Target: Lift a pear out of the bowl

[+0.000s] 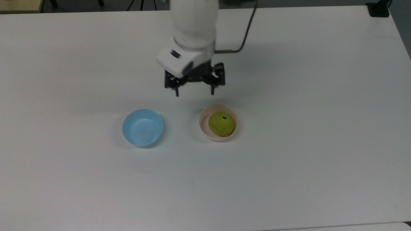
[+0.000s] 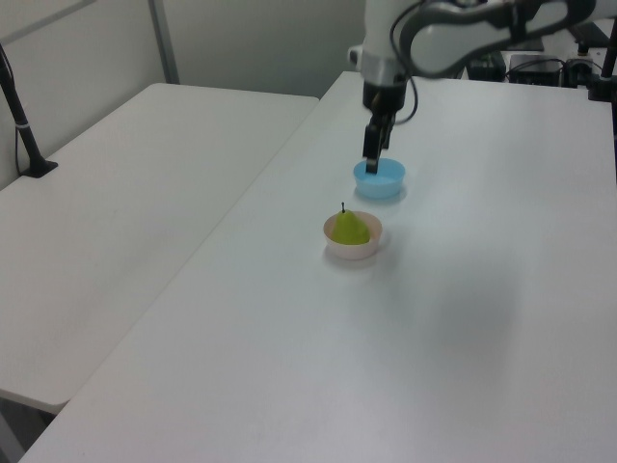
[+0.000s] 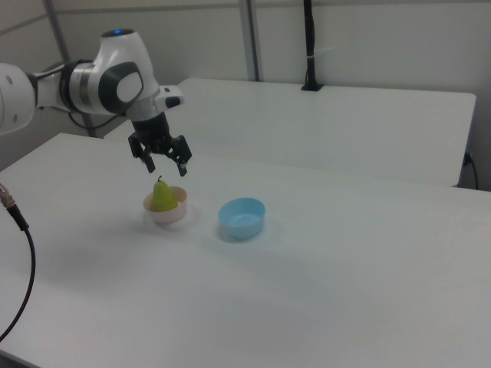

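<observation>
The gripper [image 1: 194, 92] hangs above the table [image 1: 321, 96], fingers spread wide and empty — ready, it seems, to straddle the pear [image 1: 221, 124]. The pear sits stem-up in the pink bowl [image 1: 203, 123], beside a blue bowl [image 1: 142, 127] — within easy reach from above.

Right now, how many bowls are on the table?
2. The pink bowl holds the pear and sits toward the top view's right. The blue bowl sits apart from it toward the top view's left, with nothing in it. Nothing seems to hide another.
</observation>
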Action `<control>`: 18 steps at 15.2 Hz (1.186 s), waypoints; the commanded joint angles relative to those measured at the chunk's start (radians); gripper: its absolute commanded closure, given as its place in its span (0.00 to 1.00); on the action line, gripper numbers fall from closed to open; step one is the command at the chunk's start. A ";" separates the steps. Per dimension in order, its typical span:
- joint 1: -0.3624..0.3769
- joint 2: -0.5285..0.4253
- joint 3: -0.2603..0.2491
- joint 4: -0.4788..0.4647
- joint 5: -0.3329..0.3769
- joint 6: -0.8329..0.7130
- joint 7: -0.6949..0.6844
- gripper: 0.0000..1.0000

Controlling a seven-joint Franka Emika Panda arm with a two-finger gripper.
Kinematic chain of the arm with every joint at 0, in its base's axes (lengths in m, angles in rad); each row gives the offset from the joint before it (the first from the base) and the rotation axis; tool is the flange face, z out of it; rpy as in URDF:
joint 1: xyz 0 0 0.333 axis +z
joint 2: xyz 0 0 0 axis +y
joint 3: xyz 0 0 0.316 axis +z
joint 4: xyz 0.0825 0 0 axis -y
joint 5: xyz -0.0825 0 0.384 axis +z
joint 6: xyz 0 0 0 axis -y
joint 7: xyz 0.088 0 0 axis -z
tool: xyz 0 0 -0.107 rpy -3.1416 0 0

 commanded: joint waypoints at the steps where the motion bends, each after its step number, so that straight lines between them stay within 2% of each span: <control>1: 0.073 0.094 -0.031 0.028 0.017 0.072 0.005 0.00; 6: 0.104 0.187 -0.023 0.023 0.009 0.160 0.005 0.00; 9: 0.118 0.214 -0.023 0.020 0.004 0.221 0.008 0.00; 13: 0.121 0.244 -0.022 0.020 -0.013 0.227 0.007 0.00; 14: 0.121 0.246 -0.022 0.019 -0.016 0.227 0.007 0.03; 16: 0.121 0.244 -0.022 0.019 -0.031 0.226 0.004 0.43; 17: 0.121 0.240 -0.022 0.020 -0.025 0.226 0.010 0.57; 18: 0.121 0.226 -0.022 0.020 -0.019 0.224 0.013 0.62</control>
